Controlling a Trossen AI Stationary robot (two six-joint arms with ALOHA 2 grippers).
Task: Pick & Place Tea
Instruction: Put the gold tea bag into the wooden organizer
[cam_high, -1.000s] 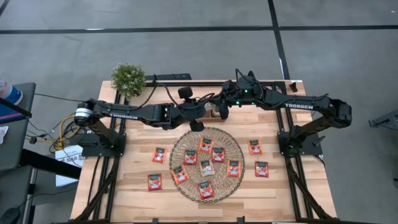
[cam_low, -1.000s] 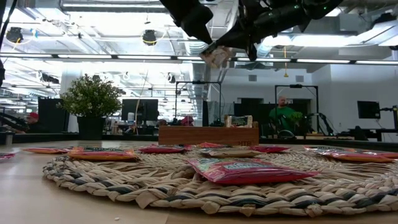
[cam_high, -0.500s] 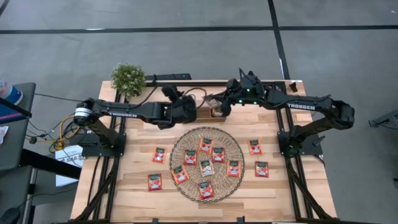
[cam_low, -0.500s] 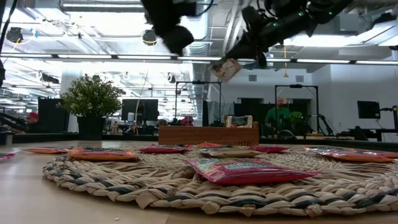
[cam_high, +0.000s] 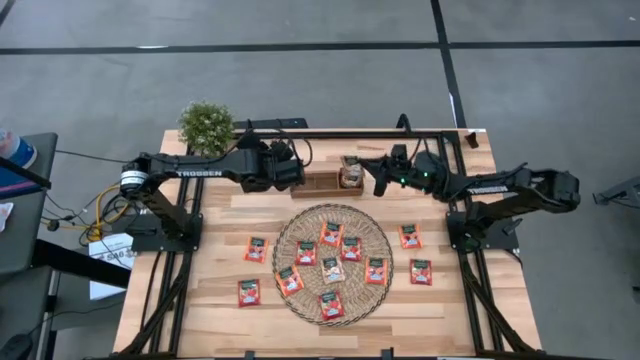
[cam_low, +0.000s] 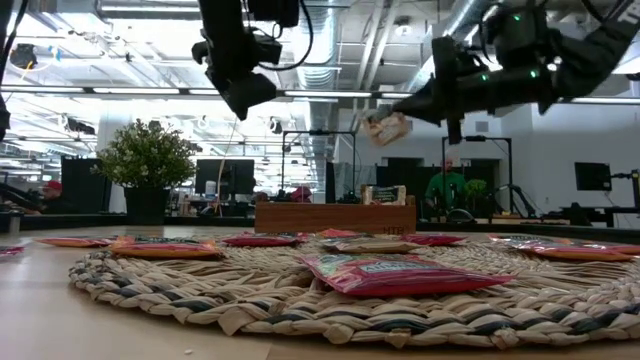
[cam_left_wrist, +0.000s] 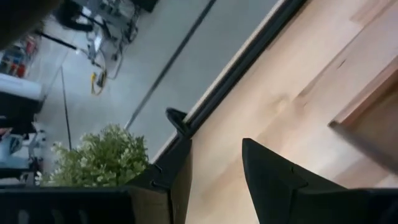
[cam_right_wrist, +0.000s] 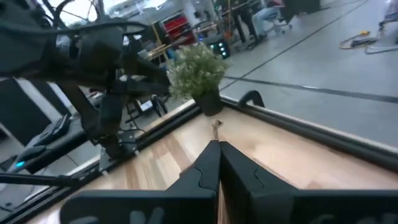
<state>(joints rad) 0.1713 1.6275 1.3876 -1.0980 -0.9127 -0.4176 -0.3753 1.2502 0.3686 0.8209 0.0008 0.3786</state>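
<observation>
Your left claw (cam_high: 297, 171) hangs above the left end of the wooden tray (cam_high: 322, 183), its fingers parted with nothing between them. The tray sits at the back of the desk (cam_high: 200, 300); its left compartments look bare from above, and a pale sachet shows in the right-hand one. Your right claw (cam_low: 420, 100) is pinched shut on a beige tea sachet (cam_low: 385, 126), held in the air above the tray's right end.

In front of the tray lies the round woven mat (cam_high: 300, 305) with about seven red-orange sachets (cam_high: 331, 233) on it. Two more sachets lie on the bare wood left of the mat and two to its right. A small potted plant (cam_high: 206, 125) stands at the desk's back left corner.

Beyond the desk, in the low view, you see an open workshop with ceiling lights, monitors and a seated person in green (cam_low: 444, 187).

Compared with a second ago, your left arm has drawn back leftward from the tray's middle and its fingers have opened. Your right claw has carried the sachet to the right.
</observation>
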